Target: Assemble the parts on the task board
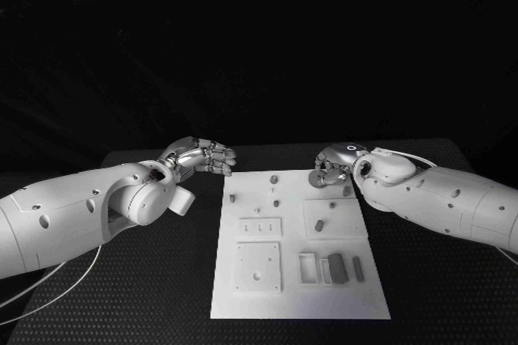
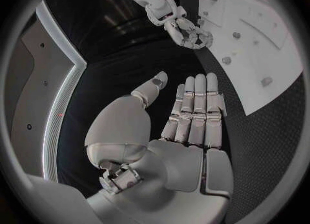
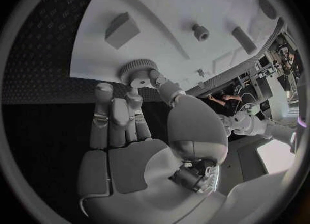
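Right hand (image 1: 332, 168) pinches a small round toothed wheel (image 3: 137, 72) between thumb and fingertips at the far right corner of the white board (image 1: 297, 304), other fingers lying loosely alongside. Left hand (image 1: 202, 156) hovers over the black table (image 1: 129, 300) just off the board's far left corner, fingers straight and close together, thumb apart, holding nothing.

Step in hand, by the look of it: seating the wheel on the board. Next move likely calls for lining its bore up w/ a peg (image 3: 201, 31) nearby, then pressing straight down; which peg it belongs to can't be told.

Board is smooth, matte, w/ raised square panels & slots. Wheel is ridged at the rim. Table surface is dimpled, rubbery-looking. Blocky grey pieces (image 1: 337, 267) sit near the board's front right.
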You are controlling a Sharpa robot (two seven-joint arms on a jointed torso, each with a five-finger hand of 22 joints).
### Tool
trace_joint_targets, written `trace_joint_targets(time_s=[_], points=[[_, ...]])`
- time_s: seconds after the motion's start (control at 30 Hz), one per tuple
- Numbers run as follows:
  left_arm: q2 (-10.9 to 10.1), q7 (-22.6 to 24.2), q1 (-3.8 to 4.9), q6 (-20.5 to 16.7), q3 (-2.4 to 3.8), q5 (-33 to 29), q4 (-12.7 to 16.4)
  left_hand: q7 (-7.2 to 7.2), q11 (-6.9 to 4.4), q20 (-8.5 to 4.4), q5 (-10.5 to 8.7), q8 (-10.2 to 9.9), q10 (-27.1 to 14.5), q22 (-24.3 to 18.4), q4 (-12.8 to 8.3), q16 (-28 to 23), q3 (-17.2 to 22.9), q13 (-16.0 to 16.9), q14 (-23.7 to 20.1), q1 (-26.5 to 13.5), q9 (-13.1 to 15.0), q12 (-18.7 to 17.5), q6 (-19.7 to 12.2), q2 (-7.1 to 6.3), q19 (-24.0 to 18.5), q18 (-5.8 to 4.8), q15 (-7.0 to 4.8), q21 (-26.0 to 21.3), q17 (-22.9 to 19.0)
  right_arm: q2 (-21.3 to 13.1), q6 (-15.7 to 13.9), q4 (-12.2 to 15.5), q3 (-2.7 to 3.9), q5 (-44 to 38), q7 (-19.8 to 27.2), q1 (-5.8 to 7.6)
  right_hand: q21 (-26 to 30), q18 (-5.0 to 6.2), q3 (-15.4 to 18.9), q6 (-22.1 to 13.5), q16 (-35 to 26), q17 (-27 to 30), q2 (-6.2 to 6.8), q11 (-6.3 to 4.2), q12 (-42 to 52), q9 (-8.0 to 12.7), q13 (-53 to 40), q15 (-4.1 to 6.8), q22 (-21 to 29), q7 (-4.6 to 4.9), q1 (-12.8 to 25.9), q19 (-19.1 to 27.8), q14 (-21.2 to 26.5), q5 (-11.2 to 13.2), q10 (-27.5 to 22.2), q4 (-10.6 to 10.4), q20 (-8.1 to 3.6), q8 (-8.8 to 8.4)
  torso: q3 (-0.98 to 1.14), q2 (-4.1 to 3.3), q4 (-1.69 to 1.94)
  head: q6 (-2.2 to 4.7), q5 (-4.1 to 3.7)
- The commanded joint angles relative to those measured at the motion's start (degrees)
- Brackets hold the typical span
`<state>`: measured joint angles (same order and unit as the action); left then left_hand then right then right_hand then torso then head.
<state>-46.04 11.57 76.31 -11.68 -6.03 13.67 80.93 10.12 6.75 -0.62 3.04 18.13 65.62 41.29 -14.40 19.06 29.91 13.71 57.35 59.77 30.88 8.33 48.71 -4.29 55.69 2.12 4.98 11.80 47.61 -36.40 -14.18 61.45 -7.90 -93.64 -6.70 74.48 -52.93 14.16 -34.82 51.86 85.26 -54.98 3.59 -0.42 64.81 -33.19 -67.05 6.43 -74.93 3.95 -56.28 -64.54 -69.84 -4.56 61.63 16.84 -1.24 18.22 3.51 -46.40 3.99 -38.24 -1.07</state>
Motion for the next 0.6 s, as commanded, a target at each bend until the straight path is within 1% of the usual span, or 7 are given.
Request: trace_joint_targets(time_s=[0.03, 0.1, 0.2, 0.33, 0.5, 0.6], points=[[-0.1, 0.4, 0.08, 0.0, 0.06, 0.1, 0.3, 0.14, 0.28, 0.18, -0.23, -0.2, -0.2, 0.1, 0.2, -0.3, 0.0, 0.1, 0.0, -0.4, 0.1, -0.2, -0.3, -0.06, -0.3, 0.31, 0.33, -0.3, 0.1, -0.3, -1.9, 1.6, -0.42, -5.0, -1.7, -0.63, -0.3, 0.84, -0.4, 6.5, 0.2, -0.3, -3.07, -0.46, 0.4, -0.9, 0.2, 0.19, -1.2, 1.38, -4.0, -0.3, -0.5, 0.0, 0.1, -0.1, -0.29, 0.87, 0.01, 0.02, -0.04, 0.1, 0.07], [-0.1, 0.4, 0.08, 0.0, 0.06, 0.1, 0.3, 0.14, 0.28, 0.18, -0.23, -0.2, -0.2, 0.1, 0.2, -0.3, 0.0, 0.1, 0.0, -0.4, 0.1, -0.2, -0.3, -0.07, -0.3, 0.31, 0.32, -0.3, 0.1, -0.3, -3.4, 2.4, -0.41, -6.3, -2.1, -0.57, -0.4, 0.84, -0.4, 6.7, 0.3, -0.5, -2.91, -0.55, 0.4, -1.0, 0.3, 0.28, -1.2, 1.29, -4.1, -0.4, -0.8, 0.0, 0.2, -0.1, -0.35, 0.93, -0.01, 0.03, -0.06, 0.15, 0.11], [-0.1, 0.4, 0.08, 0.0, 0.06, 0.1, 0.4, 0.13, 0.28, 0.18, -0.23, -0.2, -0.2, 0.1, 0.2, -0.3, 0.0, 0.1, 0.0, -0.4, 0.1, -0.3, -0.3, -0.07, -0.3, 0.31, 0.32, -0.3, 0.1, -0.5, -4.8, 3.7, -0.4, -7.8, -2.6, -0.54, -0.5, 0.84, -0.3, 6.9, 0.3, -0.8, -2.72, -0.65, 0.4, -1.1, 0.4, 0.37, -1.2, 1.19, -4.2, -0.6, -1.2, 0.0, 0.5, -0.1, -0.43, 1.01, 0.0, 0.02, -0.01, 0.27, 0.17], [-0.2, 0.4, 0.08, 0.0, 0.06, 0.1, 0.5, 0.13, 0.28, 0.19, -0.23, -0.2, -0.2, 0.1, 0.2, -0.3, 0.0, 0.1, 0.0, -0.4, 0.1, -0.3, -0.3, -0.07, -0.3, 0.32, 0.32, -0.4, 0.1, -0.7, -6.0, 6.1, -0.4, -9.9, -3.3, -0.54, -0.6, 0.84, -0.3, 7.1, 0.3, -0.9, -2.53, -0.74, 0.5, -1.2, 0.6, 0.46, -1.1, 1.1, -4.3, -0.8, -1.5, 0.0, 0.7, -0.1, -0.5, 1.05, 0.01, 0.0, 0.08, 0.35, 0.29], [-0.3, 0.4, 0.08, 0.0, 0.06, 0.1, 0.5, 0.13, 0.28, 0.19, -0.23, -0.2, -0.2, 0.1, 0.2, -0.3, 0.0, 0.1, 0.0, -0.3, 0.1, -0.3, -0.3, -0.09, -0.3, 0.32, 0.33, -0.4, 0.1, -1.1, -7.0, 10.0, -0.39, -12.9, -4.5, -0.5, -0.6, 0.84, -0.3, 7.2, 0.3, -1.0, -2.37, -0.79, 0.4, -1.3, 0.7, 0.52, -1.1, 1.05, -4.4, -0.9, -1.6, 0.0, 0.9, -0.1, -0.54, 1.05, 0.07, 0.0, -0.02, 0.41, 0.62], [-0.2, 0.4, 0.08, 0.0, 0.06, 0.1, 0.6, 0.13, 0.28, 0.19, -0.23, -0.2, -0.2, 0.1, 0.2, -0.3, 0.0, 0.1, 0.0, -0.3, 0.1, -0.3, -0.3, -0.09, -0.3, 0.32, 0.33, -0.4, 0.1, -1.3, -7.5, 12.0, -0.39, -14.0, -5.1, -0.04, -0.6, 0.84, -0.2, 7.3, 0.3, -1.0, -2.2, -0.84, 0.4, -1.3, 0.8, 0.55, -1.1, 1.0, -4.4, -1.0, -1.8, 0.0, 1.0, -0.1, -0.57, 1.08, 0.06, 0.0, -0.04, 0.42, 0.77]])
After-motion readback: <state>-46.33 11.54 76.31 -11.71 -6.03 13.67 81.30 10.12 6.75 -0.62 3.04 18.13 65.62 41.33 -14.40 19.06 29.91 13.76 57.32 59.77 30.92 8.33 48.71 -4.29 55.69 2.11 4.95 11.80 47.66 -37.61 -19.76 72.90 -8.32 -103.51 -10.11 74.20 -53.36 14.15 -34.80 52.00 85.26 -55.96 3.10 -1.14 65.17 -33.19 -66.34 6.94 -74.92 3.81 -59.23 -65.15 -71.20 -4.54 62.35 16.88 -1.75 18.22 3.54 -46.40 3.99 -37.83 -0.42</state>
